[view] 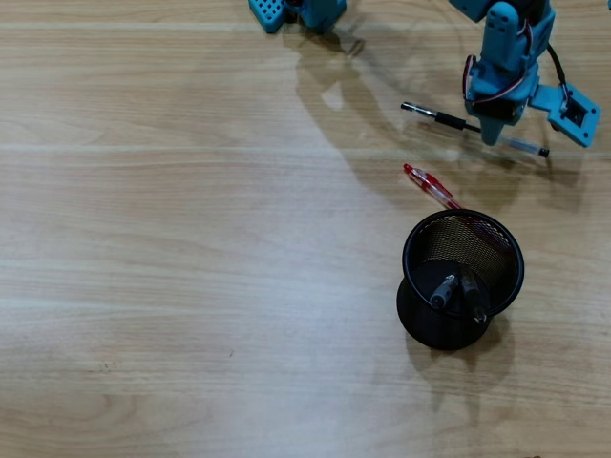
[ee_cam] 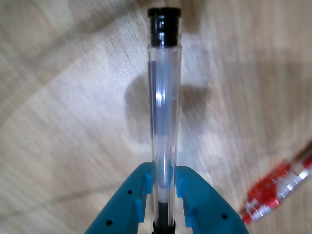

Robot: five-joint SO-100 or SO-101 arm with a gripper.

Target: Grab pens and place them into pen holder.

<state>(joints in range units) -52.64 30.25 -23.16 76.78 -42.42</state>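
My blue gripper (view: 490, 134) is at the upper right of the overhead view, shut on a clear pen with black ends (view: 444, 118) that sticks out on both sides of the jaws. In the wrist view the pen (ee_cam: 163, 97) runs straight up from between the gripper's (ee_cam: 162, 178) two blue jaws, which press on its barrel. A red pen (view: 431, 186) lies on the table between the gripper and the black mesh pen holder (view: 420, 239); it shows blurred at the lower right of the wrist view (ee_cam: 278, 187). Two dark pens (view: 456, 291) stand inside the holder.
The wooden table (view: 191, 286) fills both views. Blue arm parts (view: 286, 11) sit at the top edge of the overhead view. The wrist camera mount (view: 578, 114) juts out to the right of the gripper.
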